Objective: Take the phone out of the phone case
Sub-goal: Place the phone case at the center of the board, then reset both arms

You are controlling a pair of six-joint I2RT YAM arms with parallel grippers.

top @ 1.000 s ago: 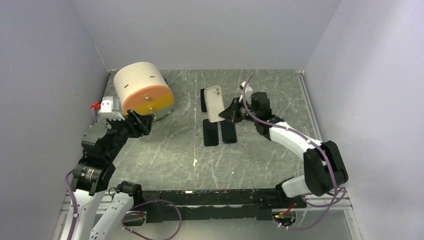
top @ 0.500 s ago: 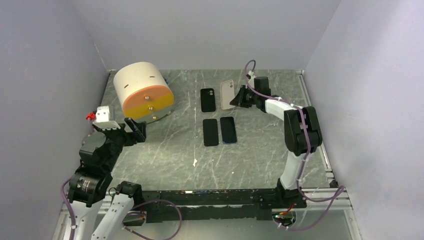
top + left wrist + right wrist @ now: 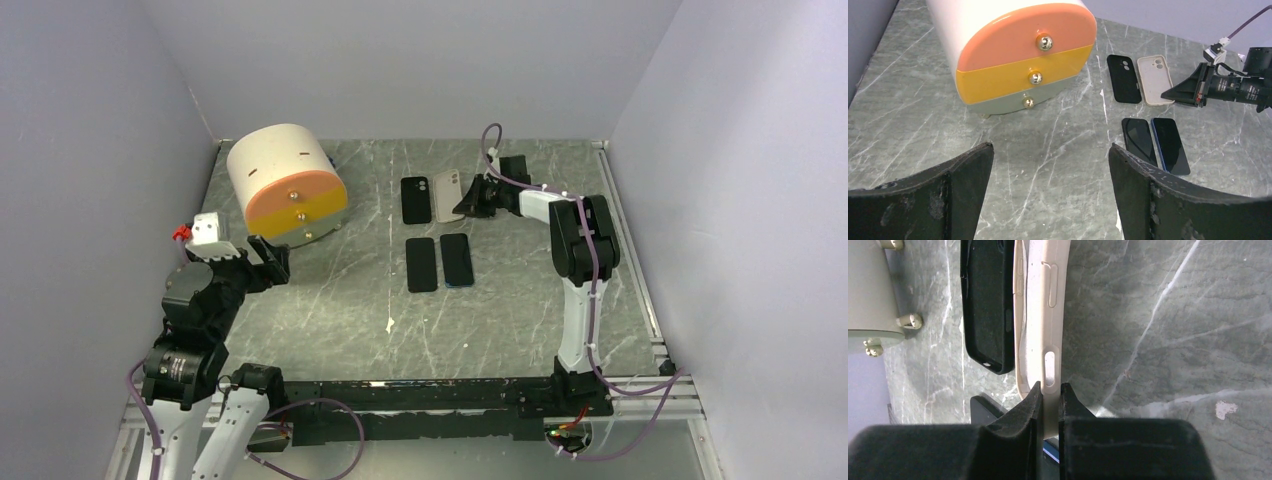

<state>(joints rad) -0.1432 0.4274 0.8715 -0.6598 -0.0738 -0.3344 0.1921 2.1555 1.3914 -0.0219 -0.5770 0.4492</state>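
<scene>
A beige phone case (image 3: 447, 195) lies at the back of the table beside a black case (image 3: 416, 199). My right gripper (image 3: 468, 203) is shut on the beige case's (image 3: 1045, 315) side wall, its near right edge pinched between the fingertips (image 3: 1034, 399). No phone shows inside it. Two phones lie flat in front of the cases, a black one (image 3: 422, 264) and a blue-edged one (image 3: 457, 259). My left gripper (image 3: 268, 262) stands open at the near left, by the drawer unit, with nothing between its fingers (image 3: 970, 165). From there I see the beige case (image 3: 1155, 80) and both phones (image 3: 1139, 140).
A round-topped drawer unit (image 3: 287, 184) with orange, yellow and grey drawers (image 3: 1023, 55) stands at the back left. Grey walls close in the table on three sides. A small white speck (image 3: 389, 324) lies on the marble-look table top (image 3: 330, 300).
My right gripper has carried the beige case from above the phones to the back and lowered it beside the black case. My left gripper opened wider and drew back toward the near left.
</scene>
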